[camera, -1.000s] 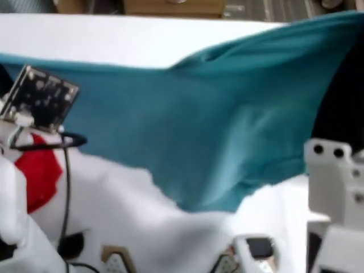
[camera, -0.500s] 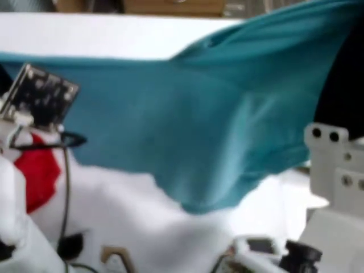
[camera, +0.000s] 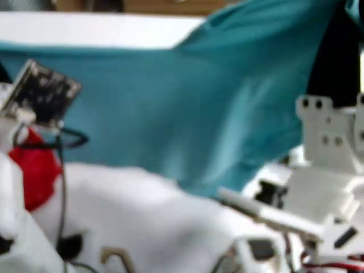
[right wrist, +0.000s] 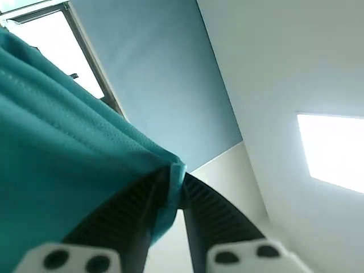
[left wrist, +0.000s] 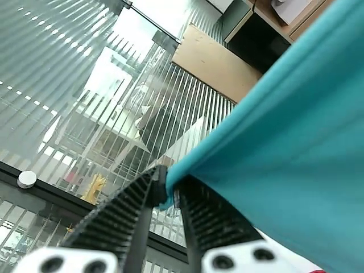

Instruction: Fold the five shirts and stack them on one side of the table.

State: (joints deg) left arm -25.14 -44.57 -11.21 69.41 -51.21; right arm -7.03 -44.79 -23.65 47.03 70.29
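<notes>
Teal shirt hangs stretched in the air from nine o'clock up to one o'clock of the high view, over a white cloth heap at six o'clock, left gripper jaws clamped on one edge, right gripper jaws pinching a hem corner.

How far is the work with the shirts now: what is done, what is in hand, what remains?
Done: no shirt looks folded yet. In hand: the teal shirt hangs stretched above the table, pinched by the left gripper and the right gripper. Left: folding it, then the rumpled white garment with a red patch below, and stacking.
</notes>
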